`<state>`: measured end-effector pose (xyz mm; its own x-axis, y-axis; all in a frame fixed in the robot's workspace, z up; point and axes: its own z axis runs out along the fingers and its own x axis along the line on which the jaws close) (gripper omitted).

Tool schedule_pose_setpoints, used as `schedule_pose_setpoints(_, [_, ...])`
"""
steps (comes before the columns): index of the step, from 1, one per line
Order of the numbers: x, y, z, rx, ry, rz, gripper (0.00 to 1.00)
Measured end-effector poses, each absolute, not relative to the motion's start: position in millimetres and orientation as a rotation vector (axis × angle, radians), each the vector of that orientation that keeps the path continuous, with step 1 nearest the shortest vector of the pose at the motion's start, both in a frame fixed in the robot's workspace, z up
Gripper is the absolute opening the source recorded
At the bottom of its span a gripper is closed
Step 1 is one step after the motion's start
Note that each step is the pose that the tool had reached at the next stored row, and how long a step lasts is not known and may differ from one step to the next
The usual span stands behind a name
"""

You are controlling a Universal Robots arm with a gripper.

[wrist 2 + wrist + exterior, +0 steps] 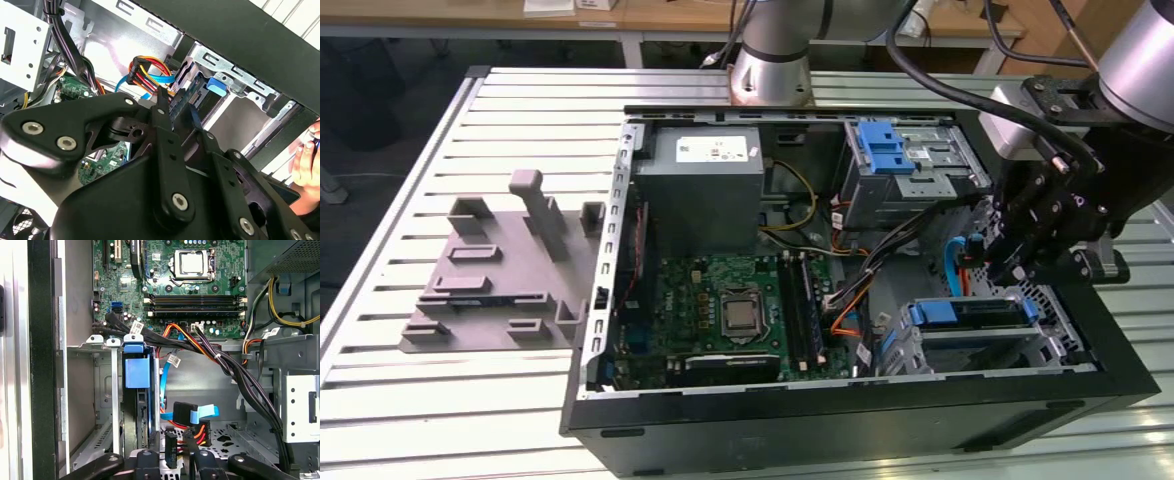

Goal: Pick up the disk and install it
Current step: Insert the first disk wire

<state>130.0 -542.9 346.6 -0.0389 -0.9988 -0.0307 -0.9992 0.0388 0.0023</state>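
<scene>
I have the gripper (1014,265) down inside the open computer case (854,425), at the exterior view's right, hanging over the corner where the lower drive cage (1051,335) sits. The disk (967,315) is already in that cage. Its blue carrier shows along the top edge, and it looks seated, or very nearly so, not out on the counter (414,400).

In the first wrist view the disk (137,390) stands on edge in its slot, with the blue tab toward the motherboard (195,290) and its long axis running from there back toward the camera. The gripper (172,457) is not lined up on it. The disk lies off to one side of the fingers (145,460), the side nearer the case's outer wall, close beside them but not between them.

The fingers are parted and I judge they grip a black power connector (171,445) with red and yellow leads, and just beyond it the blue data cable (200,415) ends in its plug. Neither connector looks mated to the disk yet.

In the second wrist view the fingers (162,117) point toward the cable bundle (147,70), with the cage's blue tab (216,85) past them. A person's hand (306,160) shows outside the case wall there.

So, as I judge it, any move onto the disk turns on a sideways shift toward that outer wall
</scene>
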Motion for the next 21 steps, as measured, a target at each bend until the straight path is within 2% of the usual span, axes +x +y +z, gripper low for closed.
schedule_pose_setpoints(20, [130.0, -542.9, 350.3, -2.164, 2.249, 0.036, 0.33])
schedule_pose_setpoints(21, [130.0, -542.9, 350.3, -2.164, 2.249, 0.036, 0.45])
